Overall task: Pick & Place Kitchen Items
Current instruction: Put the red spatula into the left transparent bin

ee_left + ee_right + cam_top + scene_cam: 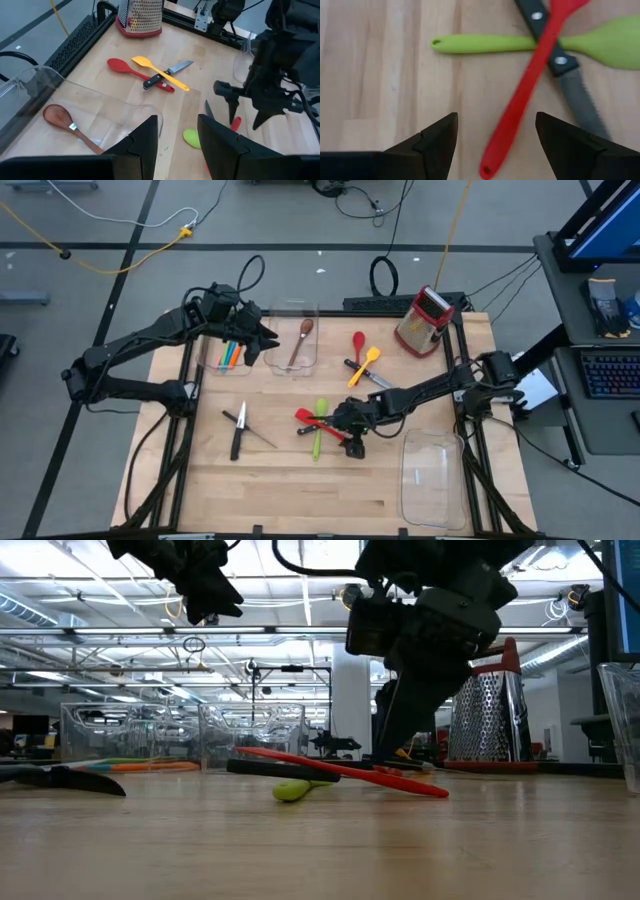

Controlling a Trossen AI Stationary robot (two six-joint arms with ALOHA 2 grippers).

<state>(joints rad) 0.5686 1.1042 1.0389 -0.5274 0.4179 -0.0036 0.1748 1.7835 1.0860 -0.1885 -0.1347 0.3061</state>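
Observation:
A red spatula [530,85] lies mid-table across a green spoon [485,43] and a black-handled knife [560,60]; its far part rests on them. My right gripper [496,131] hovers open just above the spatula's handle end, one finger on either side, touching nothing. The high view shows this pile [318,423] under my right gripper [352,442]. My left gripper [268,340] stands open and empty above two clear bins at the far left. One bin [226,352] holds pink, orange and blue utensils. The other [298,340] holds a wooden spoon [62,120].
A red spoon [358,340], a yellow spatula [366,363] and a knife [372,377] lie crossed behind the pile. Two knives [238,430] lie at the near left. A box grater [425,320] stands at the far right, an empty clear bin [433,472] at the near right.

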